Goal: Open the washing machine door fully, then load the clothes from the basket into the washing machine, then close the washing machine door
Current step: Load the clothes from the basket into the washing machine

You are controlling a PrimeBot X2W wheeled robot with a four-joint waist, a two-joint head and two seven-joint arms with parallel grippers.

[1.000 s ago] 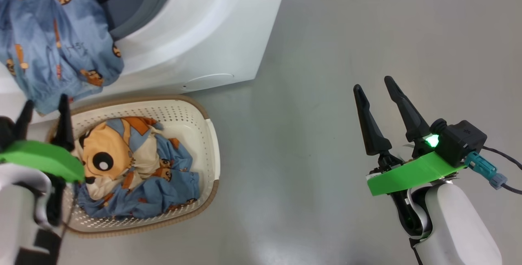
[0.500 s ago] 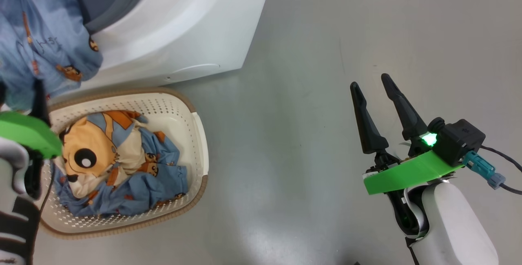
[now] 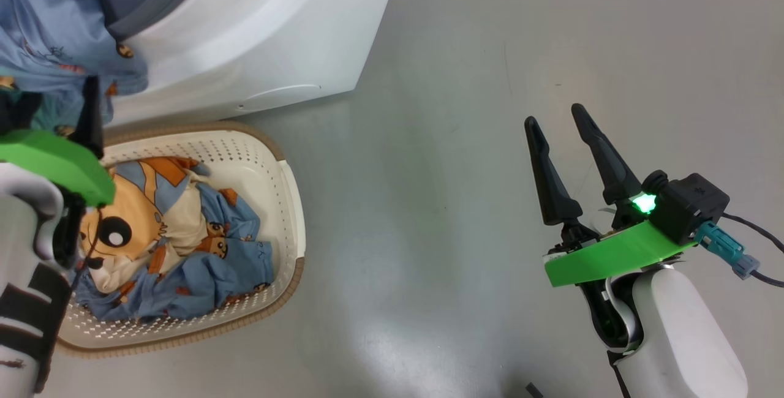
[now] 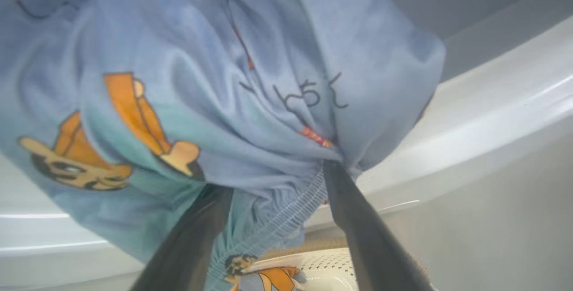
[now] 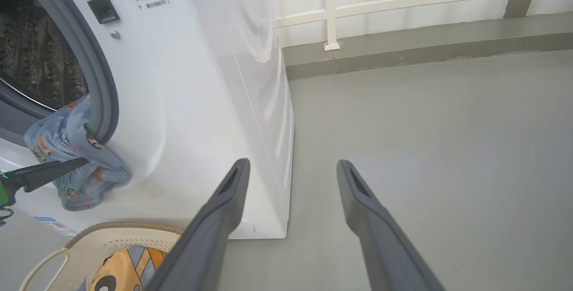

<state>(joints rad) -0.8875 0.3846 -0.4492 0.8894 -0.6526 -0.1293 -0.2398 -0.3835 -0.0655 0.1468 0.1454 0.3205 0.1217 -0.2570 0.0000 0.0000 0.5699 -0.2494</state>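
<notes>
The washing machine [image 3: 257, 30] stands at the far left with its opening uncovered; the right wrist view shows its grey gasket [image 5: 100, 85] and perforated drum [image 5: 36, 58]. A blue garment [image 3: 55, 37] with orange fox prints hangs over the lower lip of the opening, partly inside and partly draped down the white front. The left hand [image 4: 274, 179] is raised to this garment with its two fingers spread wide. The bunched cloth and its elastic hem sit between them, and one fingertip touches a fold, but the fingers do not pinch it. Just on the near side of the machine the basket [image 3: 294, 202] rests on the floor [image 3: 478, 79]; whether it touches the machine's base cannot be told. The other clothes [image 3: 184, 245] lie in it, with the big tan animal face uppermost at its left. The right hand [image 3: 554, 116] hovers well apart to the right above the floor, fingers wide and holding nothing.
</notes>
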